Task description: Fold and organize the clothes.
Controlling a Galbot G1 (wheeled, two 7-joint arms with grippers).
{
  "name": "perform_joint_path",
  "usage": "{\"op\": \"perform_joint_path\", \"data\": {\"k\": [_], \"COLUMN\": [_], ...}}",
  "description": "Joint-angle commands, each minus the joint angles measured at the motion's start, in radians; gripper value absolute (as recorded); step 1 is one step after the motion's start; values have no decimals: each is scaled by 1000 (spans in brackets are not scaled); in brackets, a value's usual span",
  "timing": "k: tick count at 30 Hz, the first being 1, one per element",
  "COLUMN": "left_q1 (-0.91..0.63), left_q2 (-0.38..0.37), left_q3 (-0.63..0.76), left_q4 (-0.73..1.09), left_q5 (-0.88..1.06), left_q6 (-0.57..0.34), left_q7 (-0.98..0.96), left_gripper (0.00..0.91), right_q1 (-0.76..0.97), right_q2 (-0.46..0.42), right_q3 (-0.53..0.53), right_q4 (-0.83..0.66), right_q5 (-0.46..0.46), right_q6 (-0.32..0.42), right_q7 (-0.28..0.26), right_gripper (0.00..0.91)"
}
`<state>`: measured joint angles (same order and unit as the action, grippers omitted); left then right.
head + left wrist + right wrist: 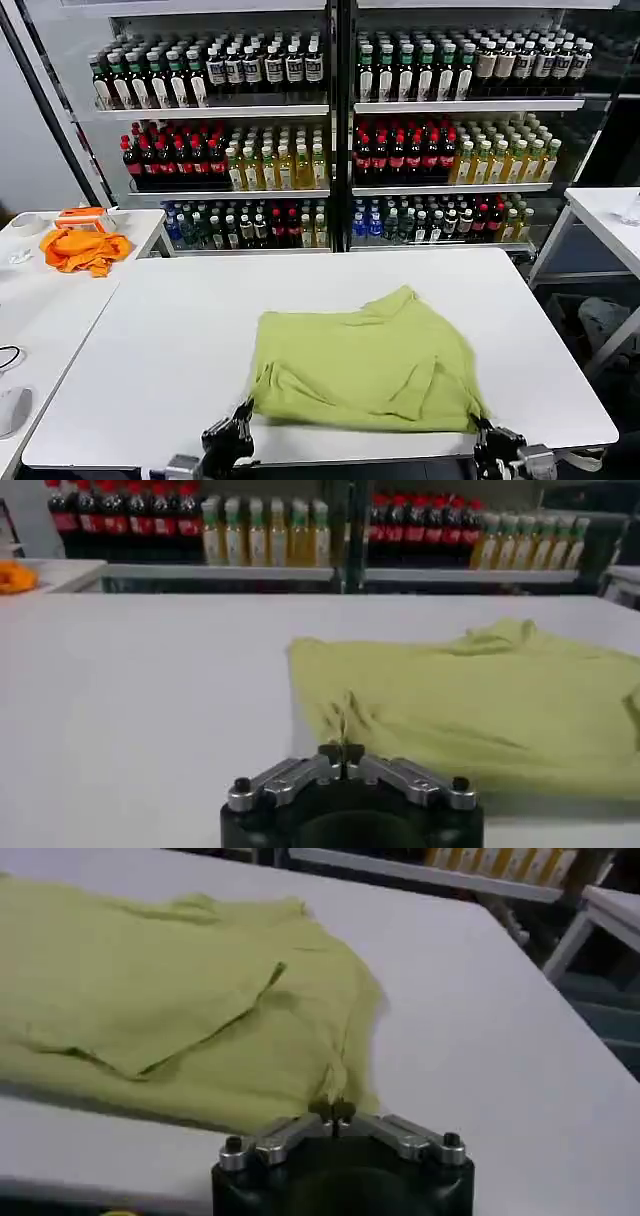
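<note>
Table (160, 350): white, wide, carrying the T-shirt at its six o'clock edge.
T-shirt (365, 365): lime-green, folded over, rumpled.
Left gripper (243, 418): pinching its seven o'clock corner.
Right gripper (481, 423): clamped on its five o'clock corner.

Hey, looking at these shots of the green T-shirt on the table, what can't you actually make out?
- T-shirt: its underside and inner folded layers, hidden by the top layer in all views.
- Left claw and right claw: how much fabric is pinched, hidden by the closed tips.
- Bottles: labels too small in the head view.
- Table: near edge partly hidden by the claws.
</note>
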<state>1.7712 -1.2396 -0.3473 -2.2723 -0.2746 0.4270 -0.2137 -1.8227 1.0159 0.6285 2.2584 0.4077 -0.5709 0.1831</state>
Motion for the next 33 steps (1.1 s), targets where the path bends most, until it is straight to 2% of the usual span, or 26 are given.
{"op": "perform_joint_path", "data": {"k": [1, 5, 9, 12, 17, 18, 20, 22, 25, 33], "left_q1": [148, 122, -41, -173, -409, -458, -538, -610, -688, -824], "left_q2": [0, 26, 74, 119, 175, 179, 177, 166, 158, 106], "left_q3": [-14, -69, -131, -132, -64, -48, -24, 6, 57, 138], "left_q4": [-100, -131, -90, -19, 180, 222, 290, 356, 407, 576], "left_q5": [43, 27, -65, -170, -245, -261, -296, -324, -327, -322], "left_q6": [9, 15, 23, 39, 55, 58, 71, 86, 94, 100], "left_q7": [-2, -1, -19, -31, -42, -43, -58, -84, -87, -71], "left_gripper": [907, 907, 907, 907, 907, 907, 907, 907, 907, 907], "right_q1": [-93, -13, 164, 326, 652, 690, 816, 932, 1035, 1151], "right_q2": [1, -27, -44, -59, -94, -93, -85, -70, -42, 40], "right_q3": [44, 67, 38, -35, -279, -300, -386, -441, -512, -599], "right_q4": [108, 137, 93, 6, -228, -254, -359, -430, -525, -726], "right_q5": [-48, 36, 129, 154, 201, 207, 242, 316, 360, 357], "right_q6": [-2, 17, 0, -7, -8, -8, -8, -10, -10, -9], "right_q7": [-8, 23, 57, 73, 91, 92, 103, 127, 145, 142], "right_gripper": [907, 907, 907, 907, 907, 907, 907, 907, 907, 907]}}
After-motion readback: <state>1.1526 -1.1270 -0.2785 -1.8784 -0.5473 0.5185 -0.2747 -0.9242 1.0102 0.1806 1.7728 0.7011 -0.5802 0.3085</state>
